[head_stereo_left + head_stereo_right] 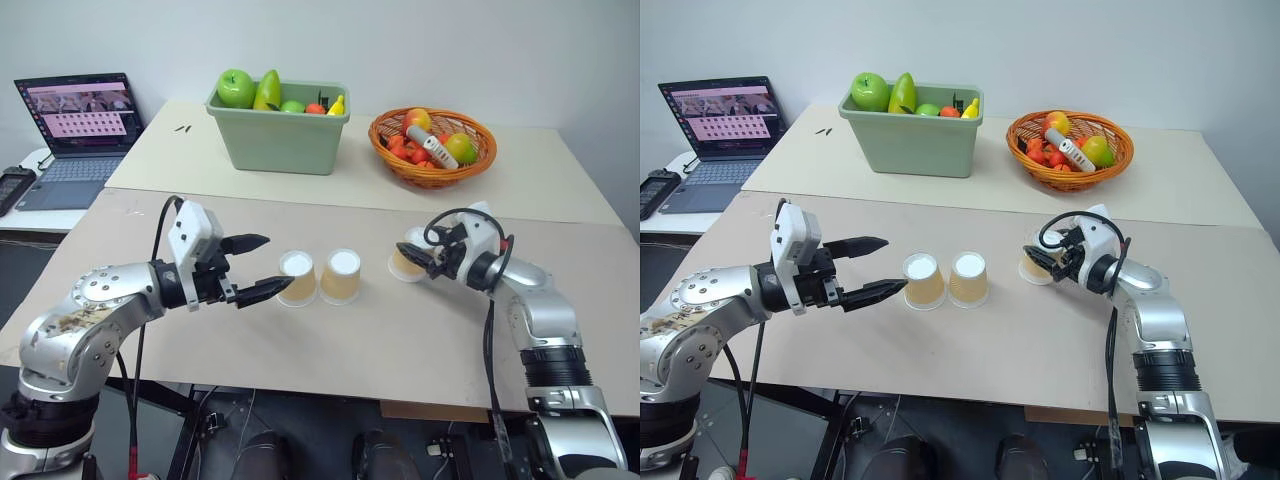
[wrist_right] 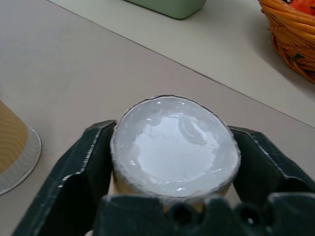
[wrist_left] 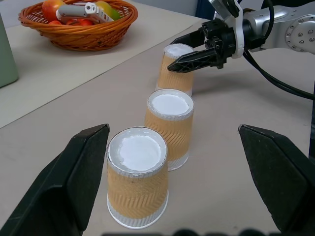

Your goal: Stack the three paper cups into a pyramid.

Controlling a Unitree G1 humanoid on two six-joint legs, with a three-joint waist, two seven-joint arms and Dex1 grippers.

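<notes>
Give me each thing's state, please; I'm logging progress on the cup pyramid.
Two paper cups: upside down, side by side on the table, unstacked.
Third paper cup: upside down, clamped by the right gripper.
Left gripper: fingers open, beside the pair.
Laptop: open, screen lit.
Green bin: holding fruit.
Basket: holding fruit.

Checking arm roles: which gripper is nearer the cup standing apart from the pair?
Right. The right gripper is shut on the lone cup; the left gripper, open, sits beside the two paired cups.
</notes>
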